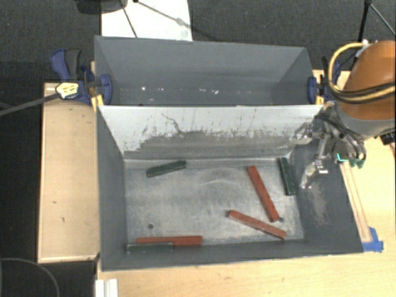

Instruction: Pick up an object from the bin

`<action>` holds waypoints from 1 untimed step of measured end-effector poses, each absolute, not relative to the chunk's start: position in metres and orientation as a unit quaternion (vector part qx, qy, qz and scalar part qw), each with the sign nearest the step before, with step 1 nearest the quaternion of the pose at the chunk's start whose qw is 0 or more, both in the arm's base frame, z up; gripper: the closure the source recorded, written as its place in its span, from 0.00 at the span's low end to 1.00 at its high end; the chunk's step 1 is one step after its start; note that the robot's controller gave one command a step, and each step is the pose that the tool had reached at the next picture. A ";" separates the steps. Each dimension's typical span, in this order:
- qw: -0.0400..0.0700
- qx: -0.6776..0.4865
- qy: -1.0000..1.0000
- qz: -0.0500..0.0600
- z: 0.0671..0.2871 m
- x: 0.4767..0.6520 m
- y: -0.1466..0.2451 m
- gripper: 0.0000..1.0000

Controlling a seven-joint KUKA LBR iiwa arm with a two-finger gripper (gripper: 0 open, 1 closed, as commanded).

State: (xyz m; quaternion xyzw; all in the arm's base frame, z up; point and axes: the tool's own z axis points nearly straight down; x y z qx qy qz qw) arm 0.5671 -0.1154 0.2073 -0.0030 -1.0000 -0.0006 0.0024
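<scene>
My gripper [315,164] hangs over the bin's right sloping wall, high above the floor, with nothing between its fingers that I can see. Just left of it a dark green bar [286,176] lies against the foot of the right wall. A red-brown bar [263,193] lies slanted on the floor to the left of that. Another red-brown bar [256,223] lies nearly flat below it, near the front right corner.
A second dark green bar [166,168] lies at the back left of the floor. A red-brown bar with a dark green bar alongside its left part rests along the front wall at the left. The arm with its orange cover stands over the right rim.
</scene>
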 end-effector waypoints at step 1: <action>-0.002 -0.002 -1.000 0.000 0.212 0.569 -0.115 0.00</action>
